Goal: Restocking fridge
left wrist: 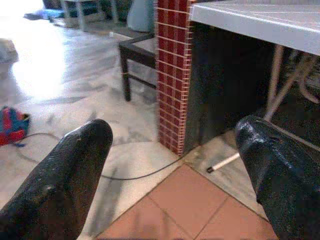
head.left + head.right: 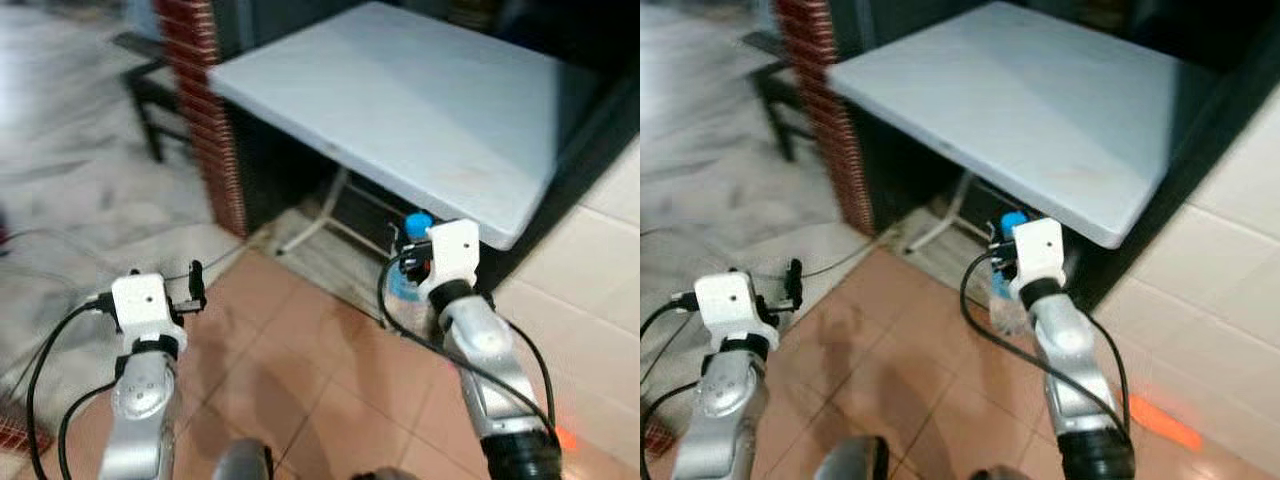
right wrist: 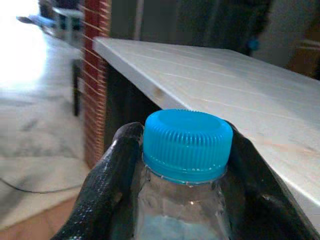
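- Terracotta floor tiles [image 2: 300, 370] meet a white folding table [image 2: 420, 100] at 12 o'clock, red brick pillar [image 2: 210, 120] at 10.
- Right gripper [image 3: 182, 195] clamps a blue-capped water bottle [image 3: 186, 165] just below the table edge.
- Left gripper [image 1: 175, 165] hangs spread apart, holding nothing.

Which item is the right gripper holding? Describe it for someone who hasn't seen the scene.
Find the white folding table beside the red brick pillar. Below its near edge, the right gripper clasps a clear plastic bottle, marked out by its ribbed bright-blue cap.
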